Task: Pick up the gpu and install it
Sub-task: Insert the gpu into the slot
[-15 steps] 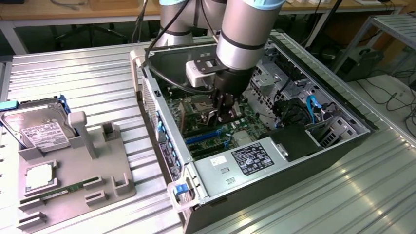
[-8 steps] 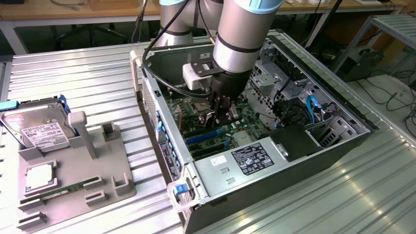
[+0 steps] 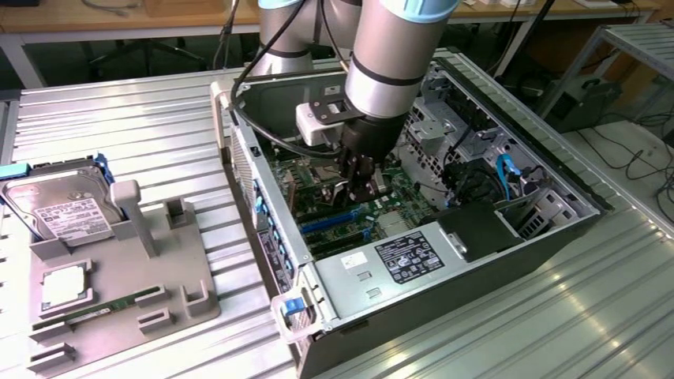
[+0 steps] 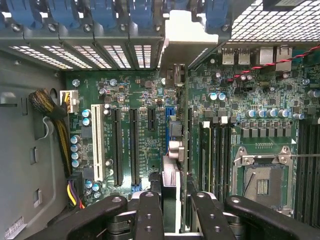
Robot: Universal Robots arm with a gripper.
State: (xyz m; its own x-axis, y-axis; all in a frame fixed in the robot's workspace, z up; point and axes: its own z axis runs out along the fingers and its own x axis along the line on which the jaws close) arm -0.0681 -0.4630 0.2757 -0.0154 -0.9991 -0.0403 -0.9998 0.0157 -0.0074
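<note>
Green card: gpu [image 4: 170, 187] is hanging edge-on inside the computer case [image 3: 569, 189], just above the motherboard [image 4: 125, 100]; can't tell if its bottom edge is touching a slot.
Tool: gripper [image 4: 172, 220] is clamping the gpu, fingers [image 4: 150, 210] pressing on both flat faces near the top edge.
Bracket: silver bracket [image 4: 186, 37] is pointing at the rear wall of the case, close by the blue slot clips [image 4: 142, 12].
Slots: two long black slots [image 4: 134, 145] are lying just beside the card, running parallel to it; which slot it's lining up w/ can't be told.
Outside case: hard drive [image 3: 63, 213] and memory stick [image 3: 100, 309] are sitting on the grey tray [image 3: 126, 308], well apart from the arm.
Handling, judged: card is looking light, thin and stiff but fragile; the faces are carrying small parts, so a hard squeeze or a twist is risking damage. Smooth board could be slipping if held loosely.
Where to hold, judged: top edge near the middle, flat on both faces, as it's being held now; keeping off the contact edge and the bracket end.
</note>
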